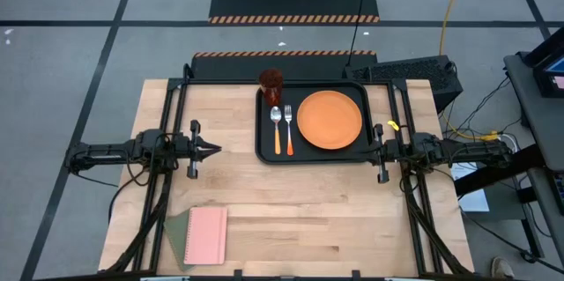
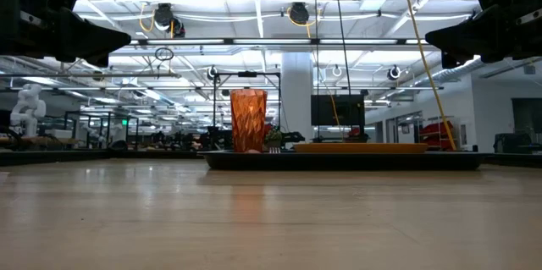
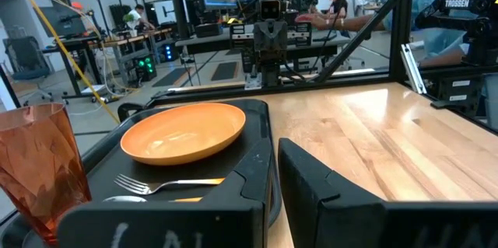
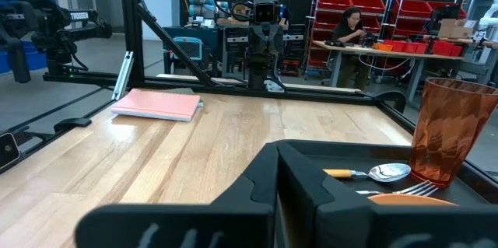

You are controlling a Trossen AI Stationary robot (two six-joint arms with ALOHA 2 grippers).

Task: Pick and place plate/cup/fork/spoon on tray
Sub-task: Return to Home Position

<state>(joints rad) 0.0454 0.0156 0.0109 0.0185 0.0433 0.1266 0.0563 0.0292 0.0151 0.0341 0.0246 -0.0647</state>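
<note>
You had the plate [image 1: 330, 120] at 3 o'clock, spoon [image 1: 276, 129] and fork [image 1: 288, 131] at 9 and cup [image 1: 270, 85] at 11 on the tray [image 1: 313, 159], the task apparently complete; the left gripper [image 1: 211, 150] and right gripper [image 1: 374, 150] were pressed together, empty.

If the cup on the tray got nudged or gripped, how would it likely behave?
The cup stands upright, taller than wide, in a corner of the tray, so a high sideways push would probably tip it. Its translucent plastic look suggests it is light and may flex under a squeeze. The faceted wall could help a grip hold.
</note>
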